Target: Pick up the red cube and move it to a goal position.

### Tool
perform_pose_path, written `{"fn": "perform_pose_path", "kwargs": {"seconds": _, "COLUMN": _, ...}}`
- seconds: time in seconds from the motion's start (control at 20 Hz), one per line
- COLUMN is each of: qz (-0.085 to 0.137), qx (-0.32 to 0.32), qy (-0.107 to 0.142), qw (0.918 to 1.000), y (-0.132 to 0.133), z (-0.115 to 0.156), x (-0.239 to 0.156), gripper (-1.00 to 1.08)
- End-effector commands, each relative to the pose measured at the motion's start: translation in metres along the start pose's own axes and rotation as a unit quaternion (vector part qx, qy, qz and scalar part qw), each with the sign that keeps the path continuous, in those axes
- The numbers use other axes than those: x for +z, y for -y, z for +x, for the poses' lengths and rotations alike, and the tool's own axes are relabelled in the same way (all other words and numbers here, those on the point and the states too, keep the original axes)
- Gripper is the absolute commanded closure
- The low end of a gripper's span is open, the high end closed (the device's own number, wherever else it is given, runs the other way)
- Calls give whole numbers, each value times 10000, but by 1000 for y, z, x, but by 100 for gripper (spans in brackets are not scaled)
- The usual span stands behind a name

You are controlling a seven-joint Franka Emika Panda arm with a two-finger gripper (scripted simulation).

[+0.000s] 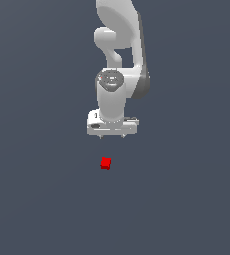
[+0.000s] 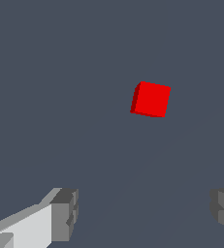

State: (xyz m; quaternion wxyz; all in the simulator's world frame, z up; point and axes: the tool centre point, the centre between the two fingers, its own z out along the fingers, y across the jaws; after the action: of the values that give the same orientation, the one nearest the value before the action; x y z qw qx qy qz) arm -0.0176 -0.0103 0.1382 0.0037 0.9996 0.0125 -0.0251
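The red cube [image 1: 105, 163] lies on the dark grey floor, small and bright red with a darker side. My white gripper [image 1: 112, 136] hangs above it, pointing down, with clear space between them. In the wrist view the cube [image 2: 151, 99] lies ahead of the fingers and apart from them. The two grey fingertips [image 2: 65, 213] stand wide apart with nothing between them. The gripper [image 2: 145, 213] is open and empty.
The white arm [image 1: 119, 60] rises behind the gripper toward the top of the exterior view. The dark grey floor [image 1: 37, 199] spreads flat all around the cube. No goal marker shows.
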Motion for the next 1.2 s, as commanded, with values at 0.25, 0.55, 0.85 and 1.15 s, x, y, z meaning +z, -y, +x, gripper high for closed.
{"fn": "perform_pose_path", "kwargs": {"seconds": 0.25, "qz": 2, "qx": 44, "qy": -11, "qw": 10000, "y": -1, "z": 3, "x": 5, "gripper": -92}}
{"fn": "perform_pose_path", "kwargs": {"seconds": 0.55, "qz": 10, "qx": 211, "qy": -53, "qw": 9998, "y": -6, "z": 16, "x": 26, "gripper": -92}}
{"fn": "perform_pose_path", "kwargs": {"seconds": 0.85, "qz": 24, "qx": 494, "qy": -125, "qw": 9987, "y": -15, "z": 39, "x": 60, "gripper": -92}}
{"fn": "perform_pose_path", "kwargs": {"seconds": 1.15, "qz": 42, "qx": 774, "qy": -196, "qw": 9968, "y": -25, "z": 62, "x": 92, "gripper": -92}}
